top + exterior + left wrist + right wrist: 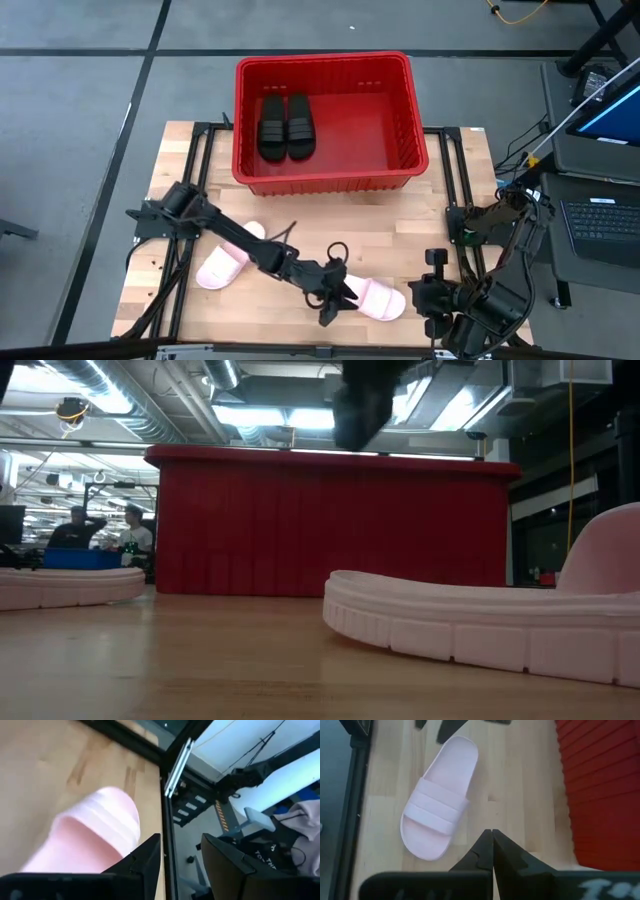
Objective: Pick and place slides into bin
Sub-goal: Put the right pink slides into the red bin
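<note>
Two black slides (286, 127) lie side by side on the floor of the red bin (400, 70), at its left. Two pale pink slides lie sole-down on the table: one near the left (222, 262), one near the front edge (380, 299). My left gripper (338, 300) hovers part open above the heel end of the front pink slide (95, 840), which lies beside one finger (147, 855), not between the two. I see no touch. My right gripper (493, 851) is shut with nothing in it, raised to the right of that slide (440, 795).
The bin's ribbed red wall (330, 525) stands across the far side of the table, and its right half (365, 125) holds nothing. Black frame rails (460, 190) run along both table sides. Laptops and cables (600, 215) sit beyond the right edge. People (100, 530) show far behind.
</note>
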